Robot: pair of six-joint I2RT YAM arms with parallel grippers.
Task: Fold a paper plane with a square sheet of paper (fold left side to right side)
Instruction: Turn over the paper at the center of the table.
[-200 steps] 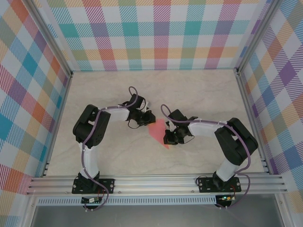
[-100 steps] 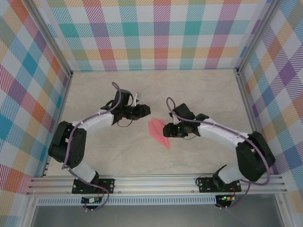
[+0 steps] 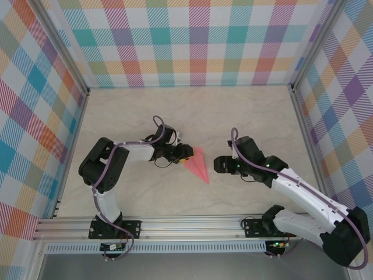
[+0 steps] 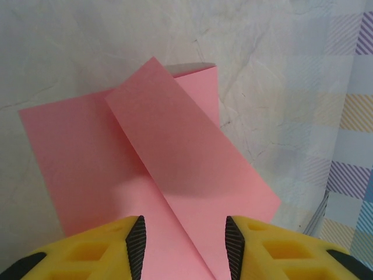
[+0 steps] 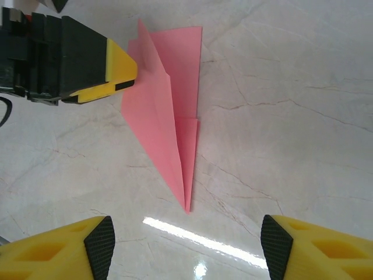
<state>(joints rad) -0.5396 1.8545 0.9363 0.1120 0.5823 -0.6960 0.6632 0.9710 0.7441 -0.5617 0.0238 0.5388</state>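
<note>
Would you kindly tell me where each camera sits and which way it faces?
Top external: above and behind the bases, looking down at the table; both arms, left gripper, right gripper.
Left wrist: on the left arm, facing down past its yellow fingers.
Right wrist: on the right arm, past its own fingers toward the left gripper.
Shared: all show the paper plane.

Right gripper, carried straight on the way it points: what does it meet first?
Probably the paper plane, near its pointed tip, if the right gripper runs low enough; height is unclear. The left gripper sits beyond.
</note>
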